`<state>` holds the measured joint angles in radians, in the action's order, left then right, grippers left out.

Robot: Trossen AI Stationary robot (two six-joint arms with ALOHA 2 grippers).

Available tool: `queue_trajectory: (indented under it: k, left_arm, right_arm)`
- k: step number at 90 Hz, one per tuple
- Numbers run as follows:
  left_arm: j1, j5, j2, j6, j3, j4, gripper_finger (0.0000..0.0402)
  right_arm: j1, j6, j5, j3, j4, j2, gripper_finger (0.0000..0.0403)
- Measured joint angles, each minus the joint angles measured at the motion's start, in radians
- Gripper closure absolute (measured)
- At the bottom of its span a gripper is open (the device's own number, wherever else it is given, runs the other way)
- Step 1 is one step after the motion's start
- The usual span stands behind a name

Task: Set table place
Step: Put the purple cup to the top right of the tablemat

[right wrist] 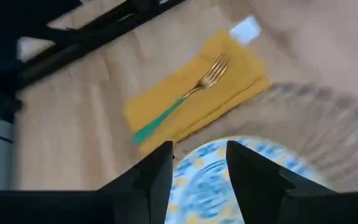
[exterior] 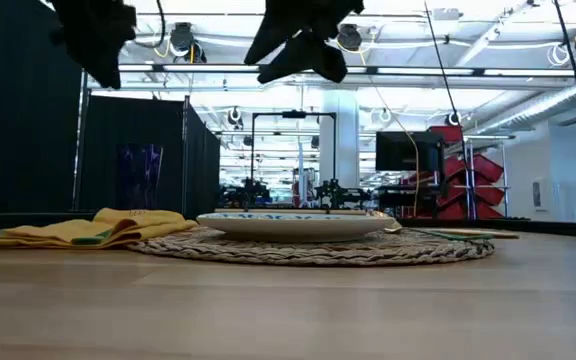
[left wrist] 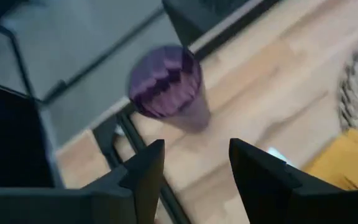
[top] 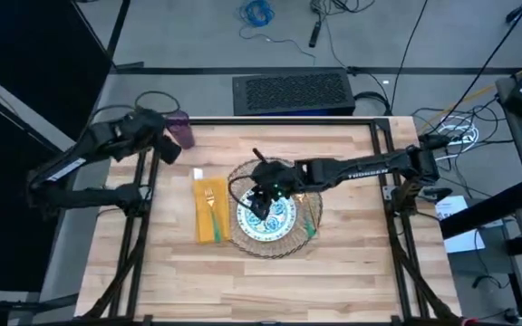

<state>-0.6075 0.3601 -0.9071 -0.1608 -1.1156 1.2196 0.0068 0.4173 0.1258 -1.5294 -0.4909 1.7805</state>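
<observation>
Mat (top: 270,237), plate (top: 265,219), napkin (top: 210,210) and fork (top: 210,201) sit ready mid-table, but the purple cup (top: 181,129) waits at the far left corner, both grippers' jaws apart and empty.

The plank surface (top: 333,272) carries a round woven mat (top: 308,210) at its middle, a yellow napkin (top: 202,217) just beside it, and a purple cup (top: 182,130) near a corner.
</observation>
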Motion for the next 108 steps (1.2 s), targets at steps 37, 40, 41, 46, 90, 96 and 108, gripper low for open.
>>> queue_trajectory:
  k: [37, 40, 41, 46, 90, 96, 108]
  left_arm:
    - [-0.251, -0.037, -0.064, 0.038, 0.0, -0.226, 0.0235]
    - [-0.282, -0.038, -0.091, 0.039, 0.0, -0.24, 0.0235]
    - [-0.29, -0.038, -0.099, 0.039, 0.0, -0.244, 0.0235]
    - [-0.315, -0.049, -0.139, 0.037, 0.0, -0.248, 0.0235]
    - [-0.375, -0.063, -0.399, -0.226, -0.003, -0.272, 0.0235]
    - [-0.372, -0.062, -0.4, -0.276, -0.002, -0.248, 0.0235]
    - [-0.354, -0.049, -0.388, -0.368, -0.002, -0.211, 0.0235]
  right_arm:
    - [-0.263, -0.126, -0.099, -0.018, -0.027, 0.05, 0.0266]
    - [-0.272, -0.143, -0.107, -0.018, -0.028, 0.05, 0.0266]
    - [-0.275, -0.149, -0.108, -0.018, -0.029, 0.05, 0.0266]
    - [-0.285, -0.182, -0.113, -0.018, -0.042, 0.05, 0.0266]
    - [-0.313, -0.353, -0.128, -0.018, -0.213, 0.049, 0.0266]
    - [-0.313, -0.374, -0.128, -0.018, -0.228, 0.048, 0.0266]
    - [-0.32, -0.416, -0.128, -0.018, -0.236, 0.049, 0.0266]
